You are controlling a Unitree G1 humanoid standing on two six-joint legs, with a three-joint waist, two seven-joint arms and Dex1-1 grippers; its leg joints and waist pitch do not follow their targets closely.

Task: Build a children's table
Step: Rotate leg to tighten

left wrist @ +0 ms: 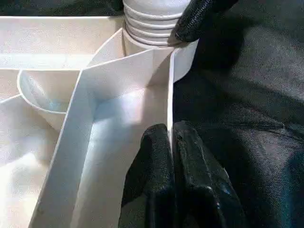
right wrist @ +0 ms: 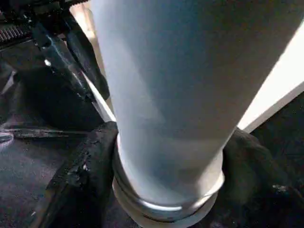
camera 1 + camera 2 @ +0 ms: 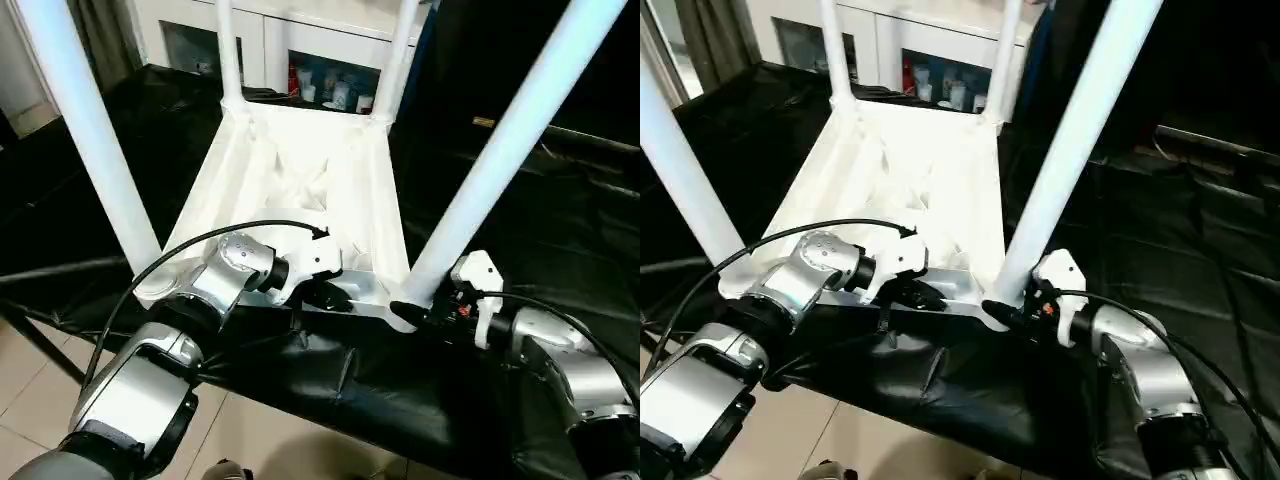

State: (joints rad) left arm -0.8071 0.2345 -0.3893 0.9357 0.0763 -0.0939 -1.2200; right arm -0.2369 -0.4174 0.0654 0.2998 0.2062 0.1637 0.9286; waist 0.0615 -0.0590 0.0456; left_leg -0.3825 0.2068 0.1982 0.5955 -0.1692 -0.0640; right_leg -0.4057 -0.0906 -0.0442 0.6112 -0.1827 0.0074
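**A:** Where is the table right now?

**B:** The children's table (image 3: 300, 180) lies upside down on the black cloth (image 3: 520, 200) in front of me, ribbed underside up, with four legs standing up out of its corner sockets. In my head view the near right leg (image 3: 500, 150) rises toward one o'clock and the near left leg (image 3: 90, 130) toward eleven. The two far legs stand at twelve, before the white glass-door cabinet (image 3: 300, 50).

**A:** What is your left gripper doing?

**B:** My left gripper (image 1: 172, 156) is pinched tight on the thin near edge wall of the top; one black finger (image 1: 149, 171) sits inside the wall and the other outside, with the plastic sandwiched between them.

**A:** And the right?

**B:** My right gripper (image 3: 1008, 312) is at the base of the near right leg, at about five o'clock from the top's centre. Its fingers (image 2: 80, 175) stand wide, one on each side of the foot of the leg where it enters the socket. I cannot tell whether they press the leg or merely flank it.
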